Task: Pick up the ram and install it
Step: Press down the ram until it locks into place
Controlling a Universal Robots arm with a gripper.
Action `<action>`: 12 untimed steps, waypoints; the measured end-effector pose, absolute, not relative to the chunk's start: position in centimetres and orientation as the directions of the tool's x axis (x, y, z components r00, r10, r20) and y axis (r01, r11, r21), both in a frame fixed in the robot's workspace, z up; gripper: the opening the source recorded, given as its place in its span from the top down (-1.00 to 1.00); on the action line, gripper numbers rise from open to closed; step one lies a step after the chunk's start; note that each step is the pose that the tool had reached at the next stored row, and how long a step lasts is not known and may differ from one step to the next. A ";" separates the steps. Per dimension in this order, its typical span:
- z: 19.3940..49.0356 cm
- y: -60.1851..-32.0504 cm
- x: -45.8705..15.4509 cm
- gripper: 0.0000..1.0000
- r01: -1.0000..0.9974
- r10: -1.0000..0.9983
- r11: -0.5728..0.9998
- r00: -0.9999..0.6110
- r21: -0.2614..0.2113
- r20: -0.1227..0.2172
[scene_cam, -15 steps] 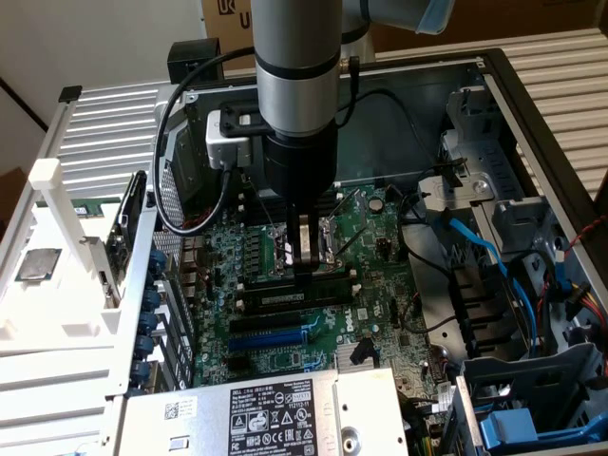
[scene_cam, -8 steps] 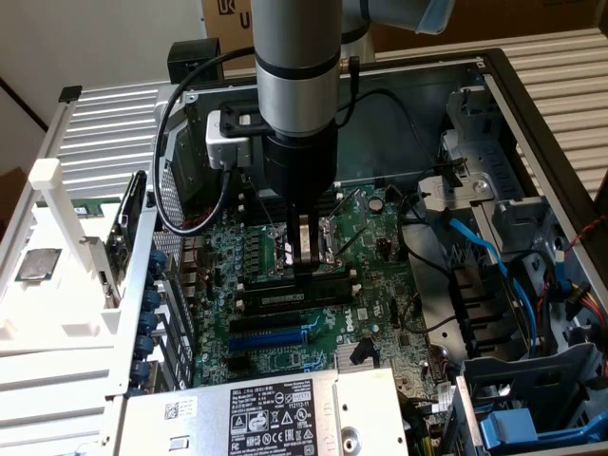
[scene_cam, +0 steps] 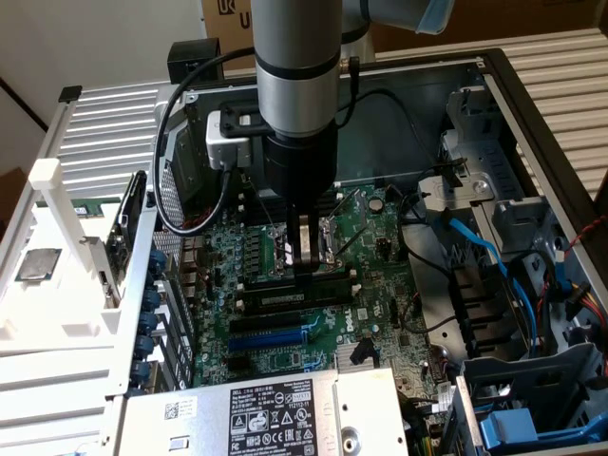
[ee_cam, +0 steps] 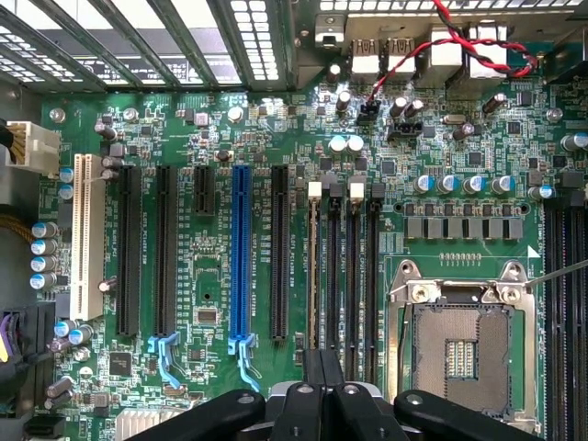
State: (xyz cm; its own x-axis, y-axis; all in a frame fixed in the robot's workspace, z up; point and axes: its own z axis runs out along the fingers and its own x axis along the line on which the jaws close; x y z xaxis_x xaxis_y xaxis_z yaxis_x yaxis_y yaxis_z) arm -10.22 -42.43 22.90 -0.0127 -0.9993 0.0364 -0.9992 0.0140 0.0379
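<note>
Jaws are clenched: the gripper (scene_cam: 305, 258) has both fingers pressed together with no gap between them, and nothing is seen clamped between the pads. The arm (scene_cam: 296, 85) stands upright over the middle of the open computer case (scene_cam: 494, 76), with the fingertips down at the bank of memory slots (ee_cam: 354, 266) on the motherboard (ee_cam: 459, 138).

In the wrist view, the ram (ee_cam: 312, 266) stands on edge in the outermost memory slot, the one on the side of the expansion slots. It appears as a thin pale strip running the length of the slot, with a white latch at its far end. The closed fingertips lie over the near end of this strip; whether they touch it cannot be determined. The neighbouring memory slots are black and empty.

Reference positions on the motherboard:
- blue expansion slot (ee_cam: 242, 257): parallel to the ram, with one black slot between them
- white expansion slot (ee_cam: 85, 234): near the board edge farthest from the ram
- CPU socket (ee_cam: 464, 354): open, on the other side of the memory bank

A labelled power supply (scene_cam: 271, 408) sits at the case's near edge in the exterior view
</note>
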 end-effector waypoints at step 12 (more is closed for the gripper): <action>22.8 -42.4 -10.3 0.80 -0.999 -0.999 0.014 -0.013 0.038 0.036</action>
